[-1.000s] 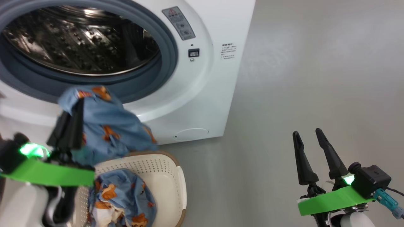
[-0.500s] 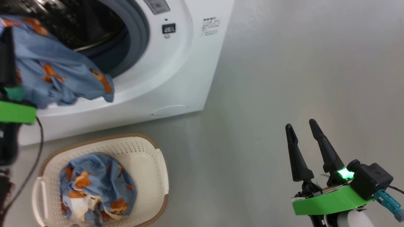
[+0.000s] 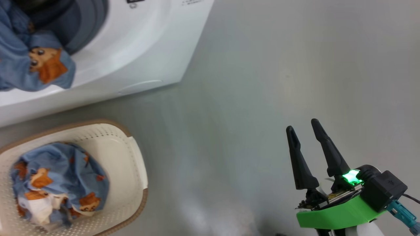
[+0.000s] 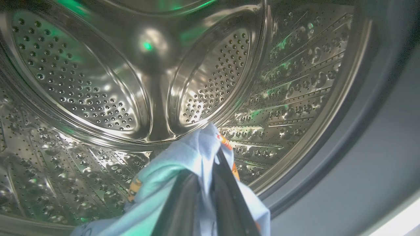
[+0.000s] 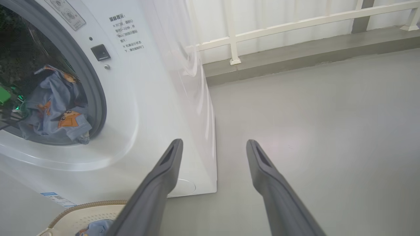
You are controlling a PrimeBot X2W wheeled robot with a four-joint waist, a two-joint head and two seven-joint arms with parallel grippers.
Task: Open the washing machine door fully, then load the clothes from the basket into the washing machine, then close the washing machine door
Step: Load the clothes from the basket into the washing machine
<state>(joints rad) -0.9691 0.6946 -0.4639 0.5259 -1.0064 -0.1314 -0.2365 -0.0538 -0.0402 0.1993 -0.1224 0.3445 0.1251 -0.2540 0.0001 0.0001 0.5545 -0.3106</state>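
**A:** State of the left hand (image 4: 205, 164)?

**B:** Closed on a bear-print garment (image 4: 170, 183). Light blue cloth is pinched between the two fingers and drapes down on either side of them.

**A:** What lies ahead of that hand?

**B:** The perforated steel drum (image 4: 98, 82) is straight beyond the fingertips, with one lifter rib just past the cloth's top edge. The grey gasket (image 4: 377, 147) curves round on the hand's right. The hand is at the mouth of the washing machine (image 3: 131, 49); I cannot tell how far in. In the right wrist view the garment hangs in the opening over the lower gasket lip. In the head view its lowest fold, with a bear on it, lies on the white front ring.

**A:** And the right hand (image 3: 303, 126)?

**B:** Open and holding nothing, with the fingers spread over the bare grey floor (image 3: 262, 82). The machine's front corner is ahead and to the left of its fingers, apart from them.

**A:** Where is the basket (image 3: 131, 147)?

**B:** On the floor, well to the left of the right hand, just in front of the machine. The remaining clothes (image 3: 55, 177) lie inside as a blue bear-print bundle with cream-white parts. In the right wrist view its brown rim shows low, beside the base of that hand's left finger.
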